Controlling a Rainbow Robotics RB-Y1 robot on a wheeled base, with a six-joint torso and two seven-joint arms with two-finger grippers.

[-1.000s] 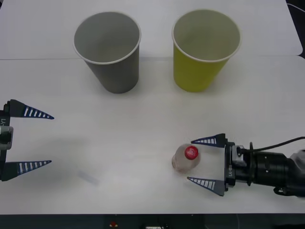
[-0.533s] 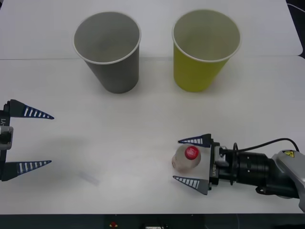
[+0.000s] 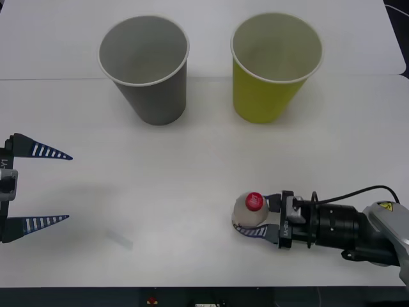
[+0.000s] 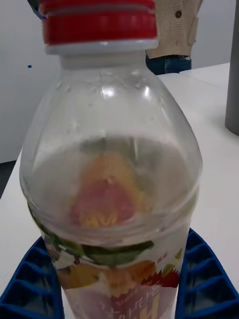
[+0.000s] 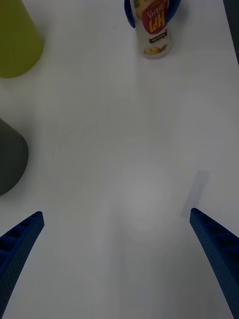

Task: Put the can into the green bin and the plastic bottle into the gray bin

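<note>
On the table [image 3: 204, 160] we've got one plastic bottle [image 3: 250, 210], one gray bin [image 3: 146, 67], one green bin [image 3: 273, 64], and two grippers: left gripper [image 3: 48, 187], right gripper [image 3: 255, 217].

R tool [image 3: 255, 218] clamped, L tool [image 3: 39, 187] spread wide

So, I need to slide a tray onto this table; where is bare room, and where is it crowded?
Bare table lies between the open left gripper and the plastic bottle, nearer than the gray bin and green bin. It is crowded where the right gripper clamps the bottle.
</note>
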